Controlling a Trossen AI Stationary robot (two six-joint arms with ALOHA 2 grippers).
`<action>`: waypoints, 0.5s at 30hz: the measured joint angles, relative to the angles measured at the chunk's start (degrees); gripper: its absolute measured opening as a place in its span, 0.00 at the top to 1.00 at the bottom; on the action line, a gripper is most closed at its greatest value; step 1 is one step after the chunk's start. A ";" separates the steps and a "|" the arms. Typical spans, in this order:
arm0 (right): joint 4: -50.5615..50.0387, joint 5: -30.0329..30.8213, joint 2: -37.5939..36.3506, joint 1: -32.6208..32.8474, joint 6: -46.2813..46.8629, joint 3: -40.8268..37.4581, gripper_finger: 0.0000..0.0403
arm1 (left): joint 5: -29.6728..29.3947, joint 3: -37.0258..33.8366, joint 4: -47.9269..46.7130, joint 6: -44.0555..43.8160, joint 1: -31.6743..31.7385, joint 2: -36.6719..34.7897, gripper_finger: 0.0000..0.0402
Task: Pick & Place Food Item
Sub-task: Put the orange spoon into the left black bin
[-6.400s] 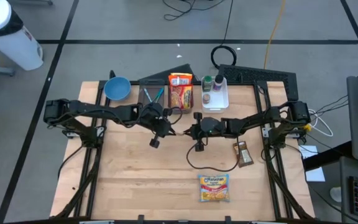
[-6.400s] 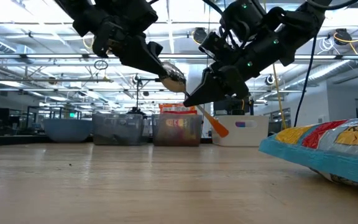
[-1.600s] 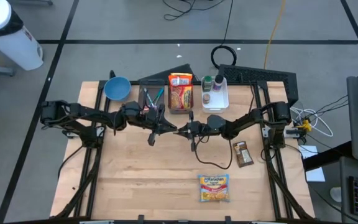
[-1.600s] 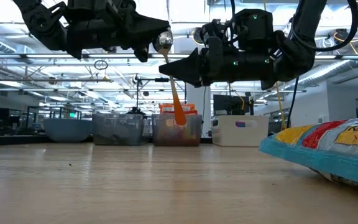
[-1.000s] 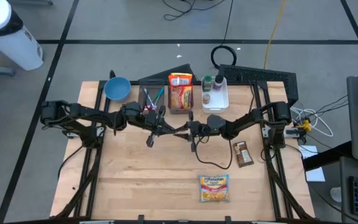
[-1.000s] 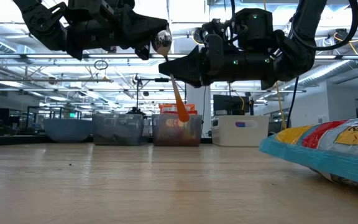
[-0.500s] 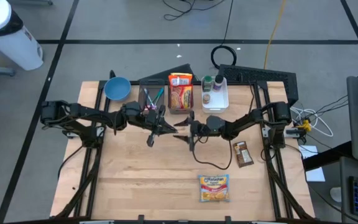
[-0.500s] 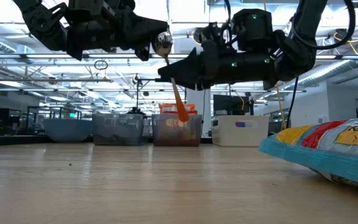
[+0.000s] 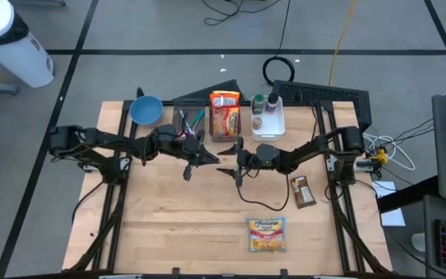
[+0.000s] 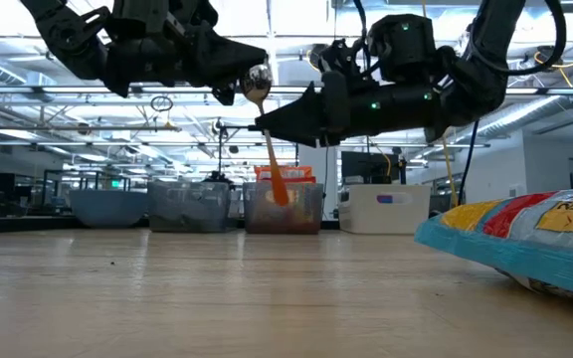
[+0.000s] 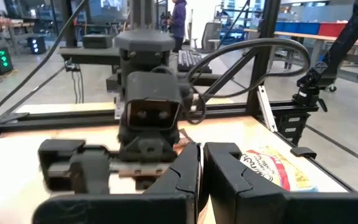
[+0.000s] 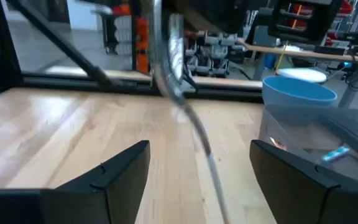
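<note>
A spoon (image 10: pixel 267 139) with a metal bowl and an orange handle hangs over the middle of the table. My left gripper (image 10: pixel 249 68) is shut on its upper end. My right gripper (image 12: pixel 197 168) faces it from the table's right and is open. Its fingers stand on either side of the spoon's metal shaft (image 12: pixel 191 121), apart from it. Seen from above, my left gripper (image 9: pixel 212 159) and my right gripper (image 9: pixel 230 157) almost meet. A ramen packet (image 9: pixel 267 233) lies flat near the front edge, and a chocolate bar (image 9: pixel 303 191) lies at the right. My left gripper holds the spoon by the upper end of its metal bowl (image 10: pixel 258 78), pinched between its two shut fingers. The fingers lie level and come from the table's left. The spoon hangs below them, slightly tilted, its orange handle end (image 10: pixel 278 187) lowest and clear of the table.
Along the far edge stand a blue bowl (image 9: pixel 145 109), a bin of utensils (image 9: pixel 190 120), a bin with a ramen pack (image 9: pixel 224 115) and a white bin with bottles (image 9: pixel 268 115). Bare wood lies between the arms and the ramen packet (image 10: pixel 525 234).
My right gripper has opened and let go of the spoon. The spoon stays in my left gripper, and its orange handle has swung a little toward the table's left.
</note>
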 joint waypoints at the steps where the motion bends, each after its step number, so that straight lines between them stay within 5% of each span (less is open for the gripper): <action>1: -1.15 0.13 -0.66 -0.02 -0.59 -0.07 0.33 | 0.03 0.00 -1.05 0.01 0.28 -0.69 0.96; 7: -5.97 4.60 -7.94 -0.02 -2.57 -3.82 0.33 | -1.97 0.02 -10.37 4.00 1.33 -7.02 0.96; 15: -5.31 13.85 -17.69 -0.02 -2.52 -14.11 0.34 | -13.38 0.04 -26.84 11.80 2.92 -17.16 0.96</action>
